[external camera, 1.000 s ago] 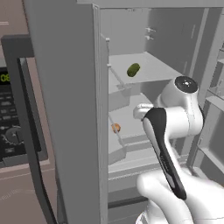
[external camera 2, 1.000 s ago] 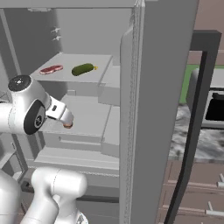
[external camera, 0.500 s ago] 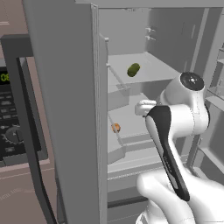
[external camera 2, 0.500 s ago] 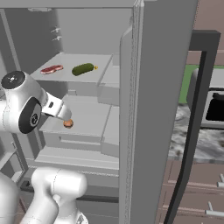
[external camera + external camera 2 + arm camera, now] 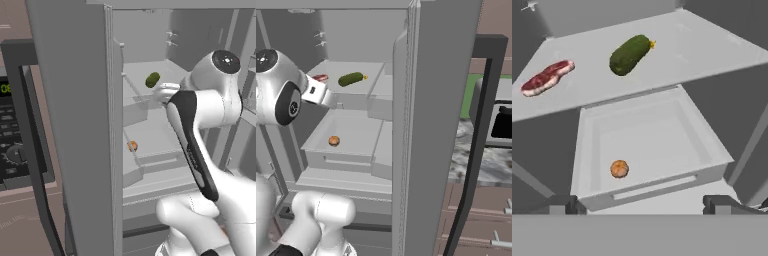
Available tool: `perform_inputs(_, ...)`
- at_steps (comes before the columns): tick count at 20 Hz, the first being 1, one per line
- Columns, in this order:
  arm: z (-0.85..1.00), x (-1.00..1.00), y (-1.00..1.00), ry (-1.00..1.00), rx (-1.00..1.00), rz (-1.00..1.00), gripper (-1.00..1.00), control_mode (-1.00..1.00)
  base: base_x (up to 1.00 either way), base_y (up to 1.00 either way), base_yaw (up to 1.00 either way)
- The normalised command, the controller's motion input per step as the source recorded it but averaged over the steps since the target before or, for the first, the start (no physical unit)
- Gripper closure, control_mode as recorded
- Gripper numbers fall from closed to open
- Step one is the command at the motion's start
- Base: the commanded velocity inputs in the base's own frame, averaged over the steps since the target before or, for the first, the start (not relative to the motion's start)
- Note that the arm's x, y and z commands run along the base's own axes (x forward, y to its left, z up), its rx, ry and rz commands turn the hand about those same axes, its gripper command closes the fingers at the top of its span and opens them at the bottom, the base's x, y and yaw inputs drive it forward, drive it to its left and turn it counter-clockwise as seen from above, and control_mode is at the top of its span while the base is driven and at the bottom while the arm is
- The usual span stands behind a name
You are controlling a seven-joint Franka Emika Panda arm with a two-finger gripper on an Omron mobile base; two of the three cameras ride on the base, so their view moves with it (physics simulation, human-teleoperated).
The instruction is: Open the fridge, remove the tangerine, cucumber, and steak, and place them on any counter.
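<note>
The fridge (image 5: pixel 436 125) stands open and all three foods are inside it. The gripper (image 5: pixel 641 202) is open wide and holds nothing; its two tips (image 5: pixel 562 204) show far apart at the bottom of the hand view. It hangs inside the fridge, in front of the upper shelf (image 5: pixel 712 50).

The steak (image 5: pixel 547 77) lies near the left edge of that shelf, as the hand view shows it. The cucumber (image 5: pixel 629 54) lies near the middle of the shelf, at an angle, well apart from the steak. The tangerine (image 5: pixel 619 168) sits one level lower, in a shallow tray (image 5: pixel 662 137), close to its front wall.

The step in hand is probably the approach to the first food. The hand is at the height of the shelf, so the cucumber or the steak seems the nearest choice.

To do it well, I would turn the jaws across the short side of the cucumber, not along its length, because it may roll. The tips should come down on both sides before they close. The steak is flat and low, so the tips must go almost to the shelf. When lifting, keep away from the shelf edge and the door (image 5: pixel 75 125).
</note>
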Motion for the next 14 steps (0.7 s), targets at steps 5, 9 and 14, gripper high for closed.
perform_inputs(5,0.38,1.0,0.05,0.0,0.0,-0.03,-1.0,-1.0,0.0,0.0,0.0)
perform_inputs(9,0.01,1.0,0.05,0.0,0.0,-0.06,-1.0,-1.0,0.0,0.0,0.0)
perform_inputs(14,-0.01,0.97,0.0,0.03,0.0,-0.08,-1.0,-1.0,0.0,0.0,0.0)
